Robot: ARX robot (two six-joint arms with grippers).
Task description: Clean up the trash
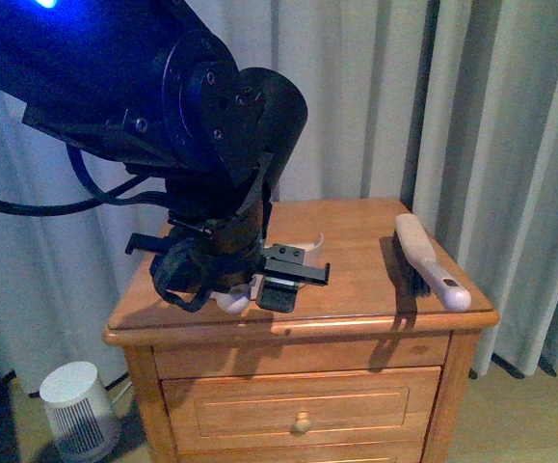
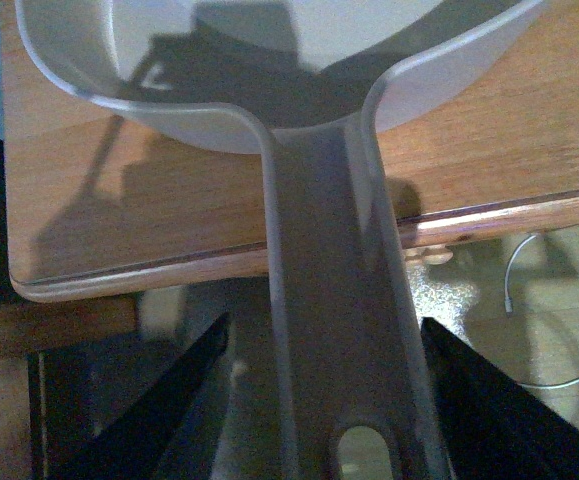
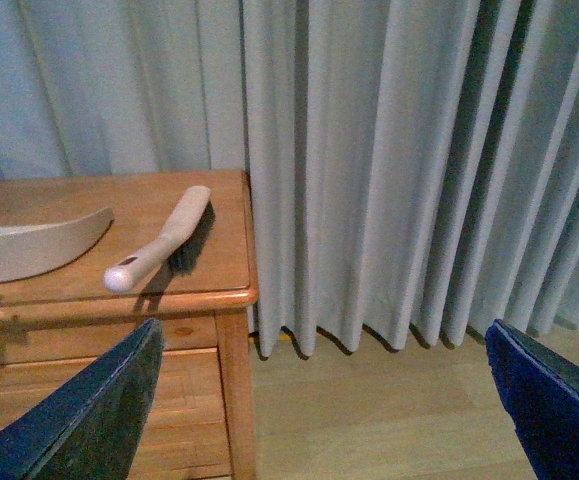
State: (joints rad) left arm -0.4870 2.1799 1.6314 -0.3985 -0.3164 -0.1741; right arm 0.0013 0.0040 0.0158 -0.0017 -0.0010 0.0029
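- Left gripper (image 1: pixel 280 275) is low over the front of the nightstand (image 1: pixel 365 227), with a finger on either side of the dustpan (image 2: pixel 199 125) handle (image 2: pixel 334 250). A sliver of gap shows on one side. Can't tell whether it is clamped or only straddling.
- Right gripper (image 3: pixel 324 330) is spread wide and empty, out past the nightstand's right side, over the floor.
- Trash: not certain. A small white lump (image 1: pixel 232 301) lies under the left gripper, near the front edge. It is the handle's end. No paper shows in the visible part of the pan.
- Brush (image 1: pixel 431 262) lies near the right edge, well apart from the pan.
- Risk: the lump sits close to the front edge, so a pan dragged forward would carry it out past the edge.
- Risk: a loose hold lets the handle twist, the pan's lip lifts, and light paper slides under.
- Risk: the arm partly hides the lump from the front camera, so aim is poor.
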